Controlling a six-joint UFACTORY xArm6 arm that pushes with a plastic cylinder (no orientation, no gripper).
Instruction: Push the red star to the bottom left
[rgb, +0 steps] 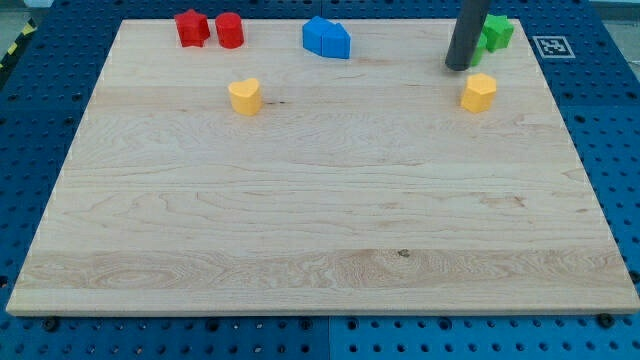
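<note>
The red star (191, 27) sits near the view's top left of the wooden board (320, 220), close beside a red round block (230, 30) on its right. My tip (460, 66) stands at the view's top right, far to the right of the red star. It is just left of a green block (495, 32) and above a yellow block (479, 92).
Two blue blocks (327, 38) sit together at the top middle. A yellow heart-like block (244, 96) lies below the red pair. A fiducial tag (551, 45) is on the blue pegboard at the top right.
</note>
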